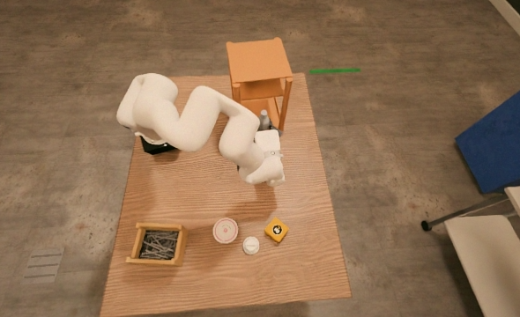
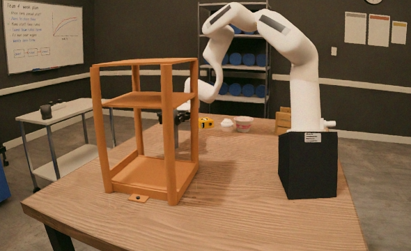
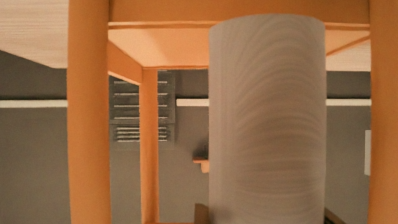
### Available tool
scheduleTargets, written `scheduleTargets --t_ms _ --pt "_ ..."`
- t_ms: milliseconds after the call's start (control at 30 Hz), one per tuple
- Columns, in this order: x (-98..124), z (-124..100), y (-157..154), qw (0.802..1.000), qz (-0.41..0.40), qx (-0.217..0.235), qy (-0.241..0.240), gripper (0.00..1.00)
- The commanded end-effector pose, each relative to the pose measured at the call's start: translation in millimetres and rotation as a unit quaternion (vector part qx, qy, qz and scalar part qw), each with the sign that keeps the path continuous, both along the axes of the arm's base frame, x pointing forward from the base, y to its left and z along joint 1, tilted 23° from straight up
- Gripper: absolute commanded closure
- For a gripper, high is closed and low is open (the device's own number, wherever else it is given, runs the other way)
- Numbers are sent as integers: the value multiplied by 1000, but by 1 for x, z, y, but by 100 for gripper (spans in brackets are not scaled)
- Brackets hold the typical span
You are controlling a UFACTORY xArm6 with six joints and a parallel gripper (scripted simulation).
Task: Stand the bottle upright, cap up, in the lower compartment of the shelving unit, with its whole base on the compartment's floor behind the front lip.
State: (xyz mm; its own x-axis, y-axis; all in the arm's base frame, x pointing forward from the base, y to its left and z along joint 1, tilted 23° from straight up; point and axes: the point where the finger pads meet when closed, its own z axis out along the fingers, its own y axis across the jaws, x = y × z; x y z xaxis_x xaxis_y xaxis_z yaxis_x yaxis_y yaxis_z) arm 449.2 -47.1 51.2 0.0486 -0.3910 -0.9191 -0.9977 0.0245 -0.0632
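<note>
The grey bottle [image 1: 264,118] [image 2: 175,136] [image 3: 267,125] hangs upright, cap up, at the open side of the orange shelving unit [image 1: 257,59] [image 2: 168,157] [image 3: 87,125] that faces the arm. My gripper [image 1: 267,128] [image 2: 175,118] is shut on the bottle's upper body. In the wrist view the bottle fills the middle, with the shelf's two near posts on either side and the lower compartment behind it; the fingertips just show at the bottom edge there, on either side of the bottle. The lower compartment's floor [image 2: 146,174] is bare. I cannot tell whether the bottle's base touches the table.
The shelf stands at one end of the wooden table [image 1: 198,189] [image 2: 244,195]. At the other end are a nail box [image 1: 159,244], a bowl [image 1: 225,230] [image 2: 243,123], a small white cup [image 1: 250,245] and a yellow cube [image 1: 276,229] [image 2: 205,122]. The arm's black base [image 2: 308,164] stands beside the shelf.
</note>
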Motion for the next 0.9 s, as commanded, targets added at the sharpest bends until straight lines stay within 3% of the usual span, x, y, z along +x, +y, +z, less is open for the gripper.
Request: scheduleTargets --t_ms 0,867 --pt "2 -3 11 1000 0 0 -2 100" --pt "5 -28 70 1000 0 0 -2 100"
